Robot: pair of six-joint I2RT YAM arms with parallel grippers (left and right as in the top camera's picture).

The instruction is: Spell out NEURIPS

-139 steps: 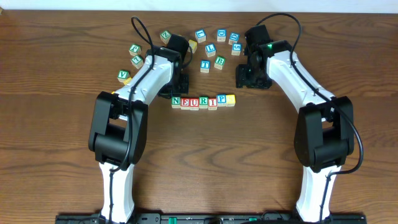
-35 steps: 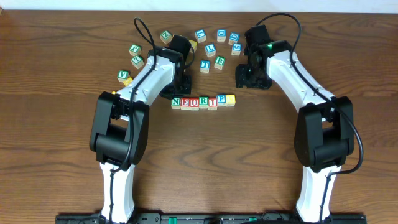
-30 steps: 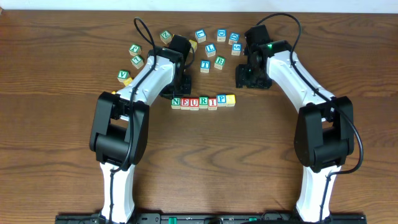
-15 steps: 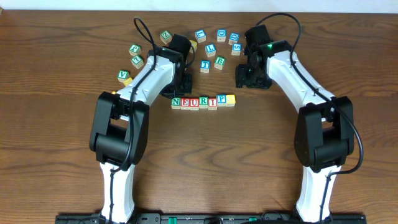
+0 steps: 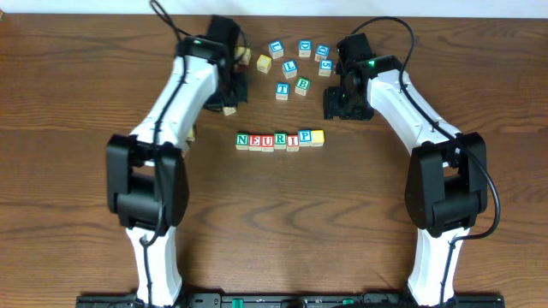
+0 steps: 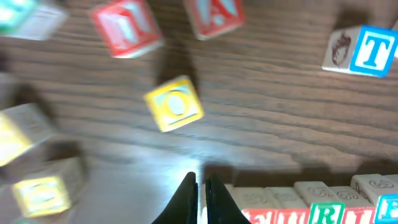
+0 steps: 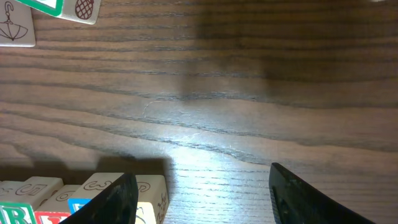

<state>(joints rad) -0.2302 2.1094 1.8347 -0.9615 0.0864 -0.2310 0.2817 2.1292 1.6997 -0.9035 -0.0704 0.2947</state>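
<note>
One change: L tool rose and moved forward, still closed.

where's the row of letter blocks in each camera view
overhead: row of blocks near the middle.
left wrist: bottom right corner, cut off by the edge.
right wrist: bottom left corner, also cut off.
shared landmark: the green R block in the row.

Dark wood table. Block row reads NEURIP, with a yellow block touching its P end. Loose blue and green blocks are scattered beyond the row, well apart from it. Yellow O block is also beyond the row, not touching it.
</note>
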